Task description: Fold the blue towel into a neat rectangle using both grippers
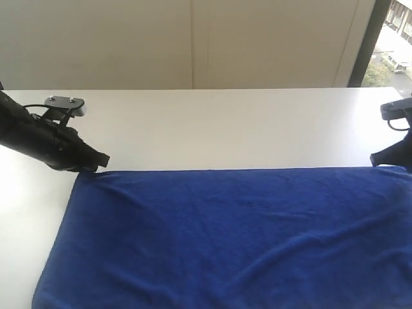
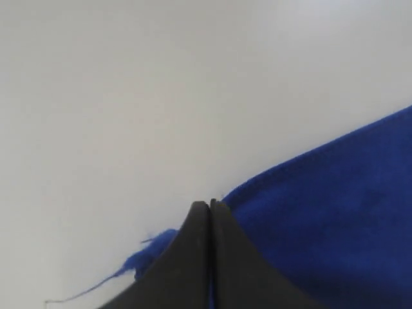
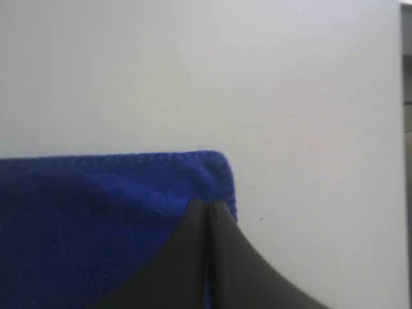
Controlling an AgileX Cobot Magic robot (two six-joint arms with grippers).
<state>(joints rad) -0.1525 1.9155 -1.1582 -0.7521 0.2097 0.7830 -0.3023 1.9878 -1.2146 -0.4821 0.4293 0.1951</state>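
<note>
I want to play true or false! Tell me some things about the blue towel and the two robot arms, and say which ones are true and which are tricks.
1. The blue towel lies spread out on the white table. True.
2. The left end effector is at the middle of the towel. False: it is at a corner of the towel, on the left of the exterior view.
3. The right end effector has its jaws wide open. False: its jaws are pressed together at the towel's other corner.
4. Both end effectors are at the same edge of the towel. True.
</note>
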